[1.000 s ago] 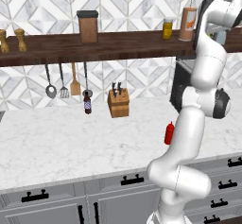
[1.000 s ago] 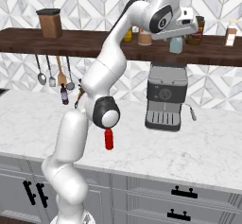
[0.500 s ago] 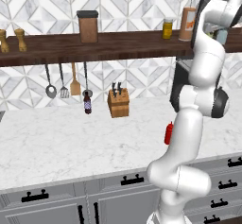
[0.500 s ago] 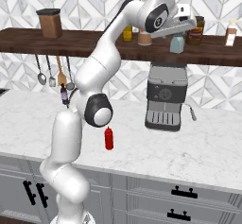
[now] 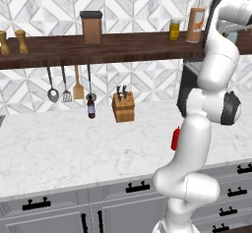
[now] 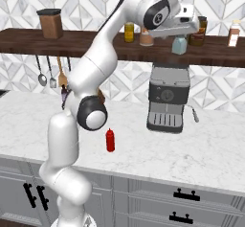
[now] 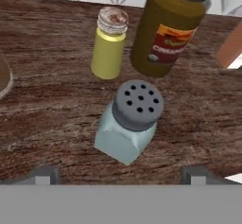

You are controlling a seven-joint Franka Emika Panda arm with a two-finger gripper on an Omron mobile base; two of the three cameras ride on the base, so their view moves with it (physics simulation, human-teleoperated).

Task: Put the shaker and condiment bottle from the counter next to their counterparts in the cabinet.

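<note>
Since a second earlier the arm had straightened and the hand had lifted a little off the shaker (image 6: 179,45), which stayed on the cabinet (image 6: 95,46) plank. The arm stood tall from the base, elbow high, wrist bent so the gripper (image 6: 184,27) hung just above the shaker, jaws released and spread wide, holding nothing.

The shaker was a pale blue-grey translucent body with a grey perforated cap (image 7: 138,105); the plank under it was dark, grained wood. Just beside the shaker, in the hand view, stood a small yellow-green shaker (image 7: 108,46) with a speckled metal lid and a brown labelled spice jar (image 7: 168,27).

The right base view showed the red condiment bottle (image 6: 110,140) upright on the marble counter (image 6: 201,149), well below the shaker, left of the steel coffee machine (image 6: 167,99). The left base view showed a wooden knife block (image 5: 123,106) and hanging utensils.
</note>
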